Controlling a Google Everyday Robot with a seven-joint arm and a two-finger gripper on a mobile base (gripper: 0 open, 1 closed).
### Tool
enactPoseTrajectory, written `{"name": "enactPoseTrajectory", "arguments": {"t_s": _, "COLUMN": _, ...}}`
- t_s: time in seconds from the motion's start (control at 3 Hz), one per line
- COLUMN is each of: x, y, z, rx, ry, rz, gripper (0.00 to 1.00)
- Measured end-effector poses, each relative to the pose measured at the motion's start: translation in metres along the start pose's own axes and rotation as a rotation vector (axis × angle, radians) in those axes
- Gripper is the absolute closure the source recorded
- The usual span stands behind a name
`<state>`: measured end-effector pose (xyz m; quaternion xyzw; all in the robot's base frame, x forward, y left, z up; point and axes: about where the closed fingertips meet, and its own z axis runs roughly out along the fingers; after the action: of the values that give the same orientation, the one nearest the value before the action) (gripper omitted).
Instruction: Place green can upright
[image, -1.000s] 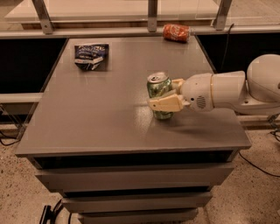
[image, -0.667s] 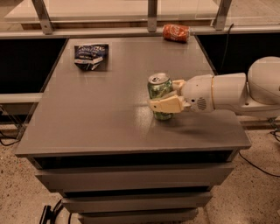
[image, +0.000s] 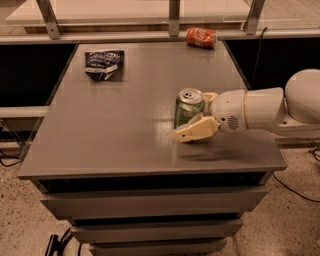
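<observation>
Looking across your big grey flat-topped table (image: 125, 130) with drawer fronts below: it fills most of the view and carries everything. Your white rounded robot arm (image: 260, 107) comes in from the right edge, lying low over the table's right side.

Your hand (image: 195, 117), with cream-coloured fingers (image: 197, 131), sits at the arm's left end, right of table centre. One finger crosses in front of the can's lower body and the other shows just behind its upper right edge. The fingers are fully open, more than a can's width between them, and don't press both sides of the can. You have hold of nothing.

The dark blue crumpled snack bag (image: 104, 64) lies flat near the far left corner, well apart from your hand.

The small shiny aluminium green can (image: 189, 107) with its silver pull-tab top stands upright, top facing up. Its base looks to be on the table surface, but the front finger hides the bottom edge, so contact can't be confirmed.

The orange-red drink can (image: 201, 37) lies on its side at the far edge, right of middle, well apart from the green can.
</observation>
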<state>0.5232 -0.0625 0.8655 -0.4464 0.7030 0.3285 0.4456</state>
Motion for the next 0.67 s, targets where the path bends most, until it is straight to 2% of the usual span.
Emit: {"name": "enactPoseTrajectory", "arguments": {"t_s": 0.67, "x": 0.0053, "y": -0.0047, "z": -0.0139, "rx": 0.005, "ry": 0.052, "rz": -0.041, "gripper": 0.0}}
